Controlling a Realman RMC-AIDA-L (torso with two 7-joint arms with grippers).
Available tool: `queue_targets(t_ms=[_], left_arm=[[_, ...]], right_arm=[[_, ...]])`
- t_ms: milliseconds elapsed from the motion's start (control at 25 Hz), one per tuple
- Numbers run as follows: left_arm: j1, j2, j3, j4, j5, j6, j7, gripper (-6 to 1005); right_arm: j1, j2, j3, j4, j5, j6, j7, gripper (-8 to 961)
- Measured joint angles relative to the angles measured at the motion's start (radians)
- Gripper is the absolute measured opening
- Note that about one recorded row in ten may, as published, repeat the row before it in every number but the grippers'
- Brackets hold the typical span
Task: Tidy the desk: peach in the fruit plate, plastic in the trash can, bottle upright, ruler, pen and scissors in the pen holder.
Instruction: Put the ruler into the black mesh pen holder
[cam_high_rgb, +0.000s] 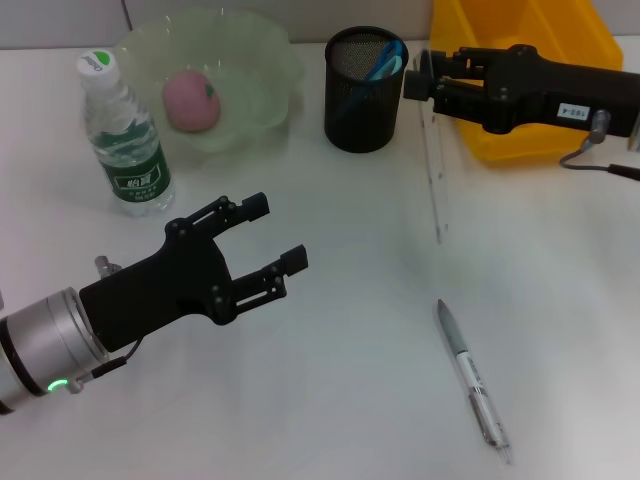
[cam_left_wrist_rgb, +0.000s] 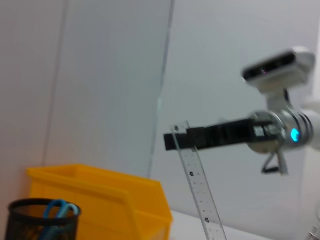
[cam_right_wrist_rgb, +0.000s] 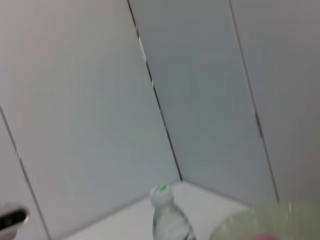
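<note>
Because the clear ruler (cam_high_rgb: 434, 170) is thin, light, slippery and apt to flex, it is held by its top end in the closed right gripper (cam_high_rgb: 414, 72), hanging just right of the pen holder (cam_high_rgb: 364, 90). The left gripper (cam_high_rgb: 270, 236) is spread wide at near left. The pen (cam_high_rgb: 472, 385) is left lying at near right.

In the head view the yellow plastic bin (cam_high_rgb: 520, 40) runs off the top edge, and the right arm's black tool (cam_high_rgb: 412, 78) covers part of its front. Only the blue handles of the scissors (cam_high_rgb: 385, 60) show above the black mesh pen holder (cam_high_rgb: 365, 95). In the right wrist view the pale green fruit plate (cam_right_wrist_rgb: 270, 222) and clear water bottle (cam_right_wrist_rgb: 170, 220) are cut off at the edge and blurred.
</note>
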Motion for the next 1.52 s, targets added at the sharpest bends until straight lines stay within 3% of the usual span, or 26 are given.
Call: queue_targets(t_ms=[280,600,880,1120,1520], left_arm=[[0.003,-0.003,0.0,-0.082,-0.097,-0.004,0.123,786],[-0.005,-0.004,0.0,-0.137,-0.142,-0.047,0.185,786],[-0.016,-0.004,-0.011,-0.158,-0.148,-0.079,0.197,785],[-0.019,-0.004,-0.075,-0.186,-0.149,-0.093,0.198,785],[-0.039,-0.004,-0.1,-0.221,-0.149,-0.104,0.208,785]], right_arm=[[0.001,0.001,0.0,0.188,0.177,0.039,-0.206,381],[0.016,0.004,-0.009,0.293,0.34,0.091,-0.346,382],[0.081,0.006,-0.001,0.377,0.419,0.186,-0.398,381],[0.142,0.009,-0.004,0.468,0.49,0.253,-0.489,382],[0.179,0.01,-0.008,0.51,0.637,0.277,-0.579,381]])
